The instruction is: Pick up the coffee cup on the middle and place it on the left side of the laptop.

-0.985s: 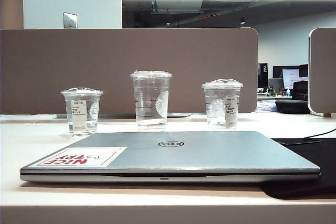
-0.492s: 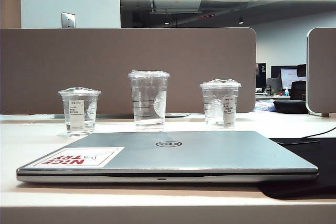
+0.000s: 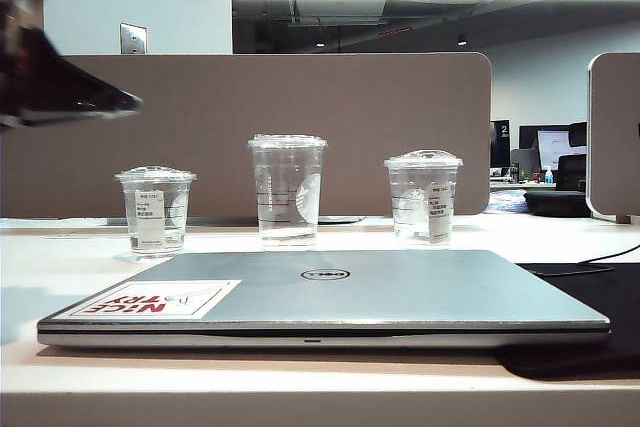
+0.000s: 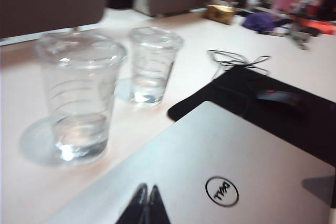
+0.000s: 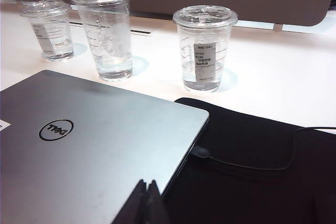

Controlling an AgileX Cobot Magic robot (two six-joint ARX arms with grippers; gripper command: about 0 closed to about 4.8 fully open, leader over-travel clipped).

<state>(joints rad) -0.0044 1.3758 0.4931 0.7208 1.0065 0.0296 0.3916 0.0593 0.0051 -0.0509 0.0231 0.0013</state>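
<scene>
The coffee cup [image 3: 287,190] is the tallest clear cup, with a flat lid and a little water, standing in the middle of the row behind the laptop [image 3: 320,297]. The laptop is closed and silver, with a red "NICE TRY" sticker. My left gripper [image 4: 147,188] is shut and empty above the laptop's lid, and the coffee cup [image 4: 79,98] stands beyond it. In the exterior view the left gripper [image 3: 120,102] shows as a dark blur high at the upper left. My right gripper [image 5: 147,184] is shut and empty over the laptop's [image 5: 94,145] edge, well short of the coffee cup [image 5: 105,30].
A shorter labelled cup [image 3: 156,209] stands left of the coffee cup and another [image 3: 423,197] stands to its right. A black mouse pad [image 5: 252,166] with a cable lies right of the laptop. A mouse [image 4: 278,97] rests on it. A grey partition [image 3: 250,127] runs behind the cups.
My left arm has swung into the exterior view at the upper left, where nothing showed before. The cups and the laptop have not moved.
</scene>
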